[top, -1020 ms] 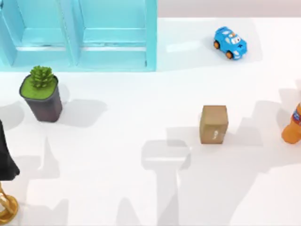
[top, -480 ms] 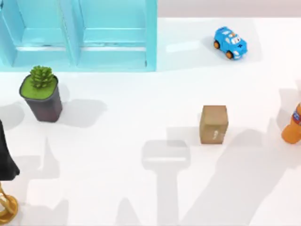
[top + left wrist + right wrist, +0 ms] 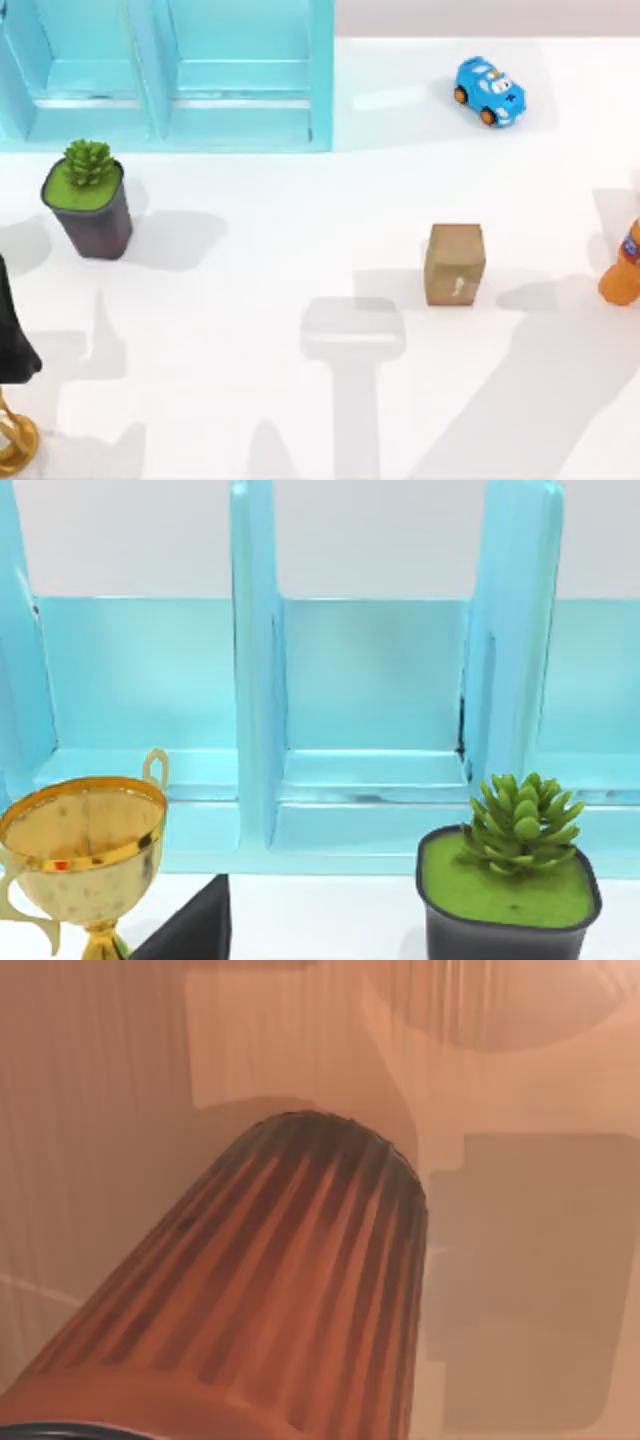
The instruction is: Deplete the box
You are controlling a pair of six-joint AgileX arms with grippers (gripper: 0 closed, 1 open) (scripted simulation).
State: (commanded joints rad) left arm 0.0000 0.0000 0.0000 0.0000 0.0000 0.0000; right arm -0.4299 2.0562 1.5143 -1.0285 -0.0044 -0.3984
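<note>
The box, small and tan-brown with a pale mark on its near face, stands upright on the white table, right of centre in the top view. Nothing touches it. An arm's grey shadow lies on the table to its lower right. In the right wrist view the ribbed orange bottle sits very close to the camera.
A blue toy car sits at the back right and an orange bottle at the right edge. A turquoise shelf unit spans the back left. At the left are a potted plant, a gold trophy and a black object.
The arm shadow right of the box has slid down and to the right, away from the box. The objects on the table have not moved.
</note>
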